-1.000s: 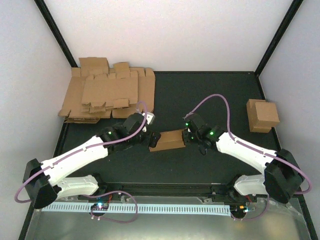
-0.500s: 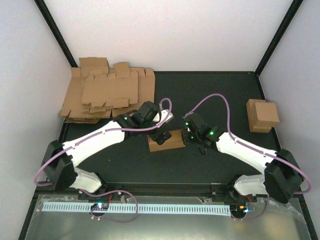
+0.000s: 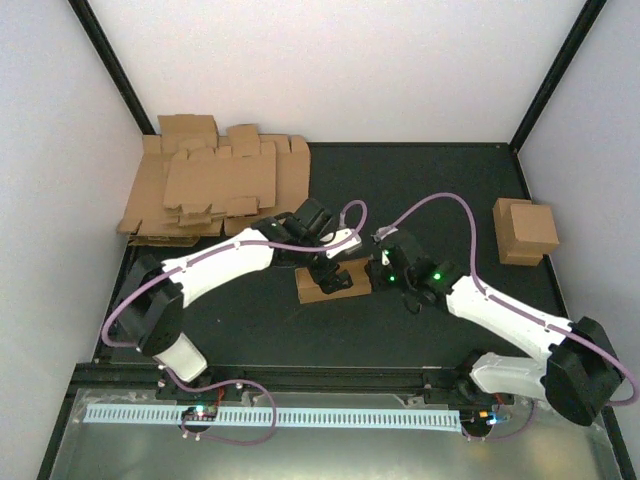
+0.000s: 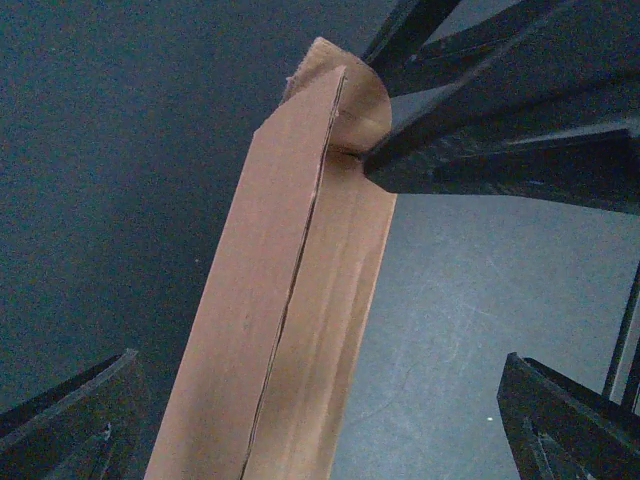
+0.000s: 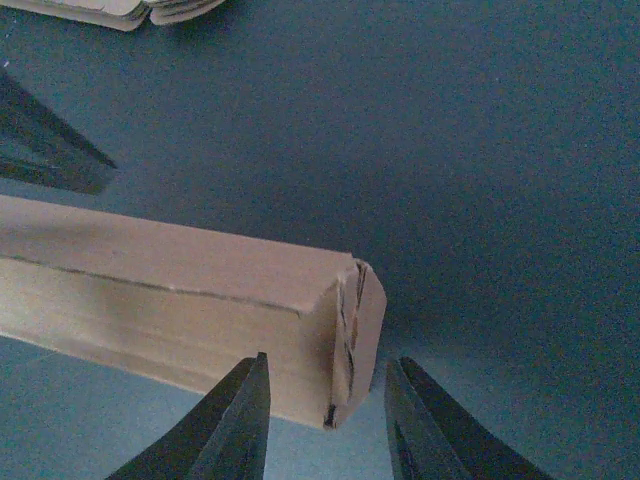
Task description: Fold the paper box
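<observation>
The paper box lies only part folded on the dark mat, a long brown block. My left gripper hangs over its top, and in the left wrist view the box runs up between the wide open fingers. From the right, my right gripper reaches to the box's right end. In the right wrist view the box end with its flaps sits between the partly opened fingertips. The right-hand finger stands apart from the flap.
A pile of flat brown blanks lies at the back left corner, its edge showing in the right wrist view. A folded brown box stands at the right edge. White walls close in the mat.
My left arm has swung right, from the box's left end to over its top, and opened fully. The right jaws have spread and let go of the box's right end.
</observation>
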You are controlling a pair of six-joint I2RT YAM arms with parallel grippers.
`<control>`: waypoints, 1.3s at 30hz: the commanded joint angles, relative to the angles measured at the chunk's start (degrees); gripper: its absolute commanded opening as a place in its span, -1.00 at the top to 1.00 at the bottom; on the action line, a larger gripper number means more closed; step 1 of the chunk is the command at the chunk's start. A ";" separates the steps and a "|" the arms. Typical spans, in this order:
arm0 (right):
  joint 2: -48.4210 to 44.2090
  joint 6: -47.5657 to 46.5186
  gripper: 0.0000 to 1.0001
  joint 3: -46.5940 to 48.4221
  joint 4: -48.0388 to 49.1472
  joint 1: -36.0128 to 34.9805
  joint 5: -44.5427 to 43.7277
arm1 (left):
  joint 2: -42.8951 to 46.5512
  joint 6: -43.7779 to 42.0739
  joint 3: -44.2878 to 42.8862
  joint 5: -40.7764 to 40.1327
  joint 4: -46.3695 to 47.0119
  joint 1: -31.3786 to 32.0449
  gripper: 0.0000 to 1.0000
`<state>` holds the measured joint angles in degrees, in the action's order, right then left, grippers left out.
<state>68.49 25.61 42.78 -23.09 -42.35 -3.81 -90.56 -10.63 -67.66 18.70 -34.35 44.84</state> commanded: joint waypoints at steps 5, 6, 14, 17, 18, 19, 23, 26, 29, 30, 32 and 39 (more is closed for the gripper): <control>-3.57 -0.34 0.27 -2.75 3.67 0.50 1.43 | -5.23 -3.34 -5.20 2.50 -3.89 0.34 -0.97; -3.21 -0.26 0.28 -2.67 3.67 0.43 1.37 | -5.53 -3.14 -5.19 1.40 -4.03 0.40 -0.97; -2.11 -0.46 0.37 -3.06 5.88 0.49 1.18 | -7.29 -3.14 -4.90 -4.28 -4.53 0.69 -0.85; -1.54 -0.69 0.41 -2.98 6.19 0.46 1.05 | -7.75 -3.25 -5.09 -5.22 -5.12 0.69 -0.74; -1.40 -0.79 0.42 -2.97 6.31 0.48 1.09 | -7.90 -3.25 -5.23 -5.95 -5.38 0.71 -0.72; -1.23 -0.85 0.43 -2.89 6.34 0.43 1.03 | -8.07 -3.25 -5.40 -6.44 -5.86 0.69 -0.70; -0.55 -0.87 0.44 -2.82 6.11 0.46 0.07 | -8.02 -2.70 -5.26 -7.79 -5.96 0.84 -0.67; -0.13 -0.67 0.43 -2.62 5.29 0.51 -1.03 | -7.47 -2.38 -4.63 -7.95 -5.56 0.95 -0.67; -0.11 -0.73 0.43 -3.00 5.57 0.55 -1.02 | -7.32 -2.33 -4.33 -8.15 -5.29 1.21 -0.62; 0.14 -0.87 0.43 -2.90 5.60 0.52 -1.01 | -7.46 -2.27 -4.45 -8.17 -5.36 1.29 -0.58; 0.76 -0.91 0.44 -2.57 5.56 0.52 -1.05 | -7.84 -2.24 -4.72 -8.45 -5.60 1.55 -0.53; 2.43 -1.17 0.52 -1.36 4.97 0.61 -1.14 | -7.87 -2.46 -4.93 -8.85 -5.66 1.91 -0.37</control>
<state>70.08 25.34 40.14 -18.46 -42.09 -3.55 -98.28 -12.91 -70.87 10.57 -39.20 46.26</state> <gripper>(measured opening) 0.241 0.701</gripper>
